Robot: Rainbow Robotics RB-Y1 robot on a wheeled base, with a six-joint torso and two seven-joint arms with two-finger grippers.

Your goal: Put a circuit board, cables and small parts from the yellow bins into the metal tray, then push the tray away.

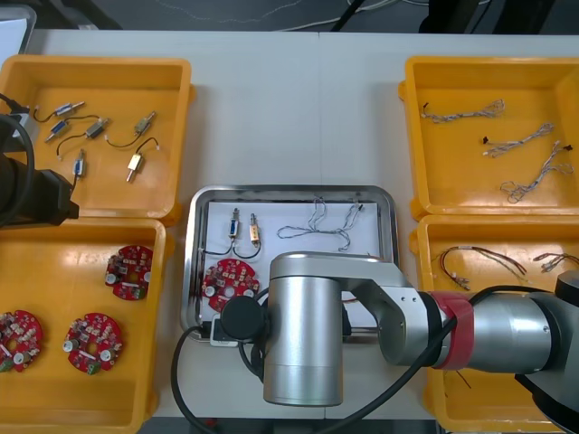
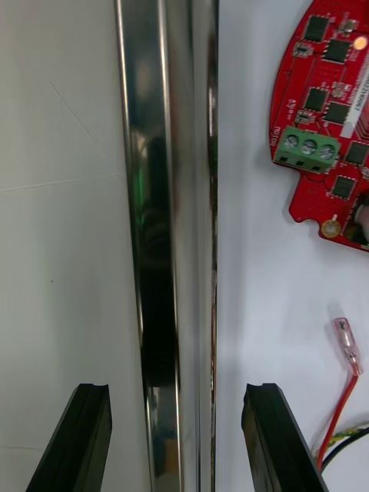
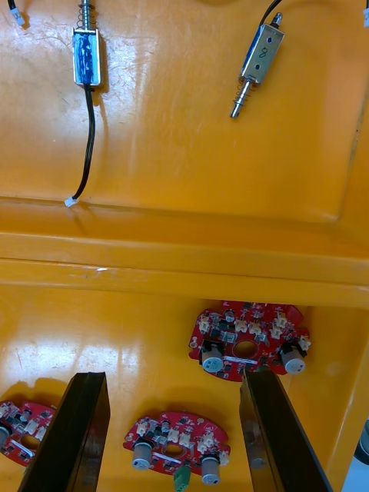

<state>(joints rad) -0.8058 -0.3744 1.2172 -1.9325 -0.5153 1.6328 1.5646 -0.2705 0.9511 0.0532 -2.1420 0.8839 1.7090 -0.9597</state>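
The metal tray (image 1: pixel 194 262) sits mid-table and holds a round red circuit board (image 1: pixel 230 278), two small metal parts (image 1: pixel 244 226) and a twisted blue and white cable (image 1: pixel 326 220). My right arm (image 1: pixel 362 325) reaches across the tray's near side. In the right wrist view my right gripper (image 2: pixel 177 434) is open and straddles the tray's shiny rim (image 2: pixel 165 231): one finger (image 2: pixel 77 438) hangs over the table, the other over the white inside. Beside that inner finger lie a red and yellow cable (image 2: pixel 344 384) and the board (image 2: pixel 327 115). My left gripper (image 3: pixel 173 438) is open above the left bins.
Two yellow bins stand on the left: the far one (image 1: pixel 172 136) holds several small metal parts (image 3: pixel 86 55), the near one (image 1: pixel 54 271) three circuit boards (image 3: pixel 247 342). The right bins (image 1: pixel 452 163) hold cables. My left arm (image 1: pixel 32 194) waits at the left edge.
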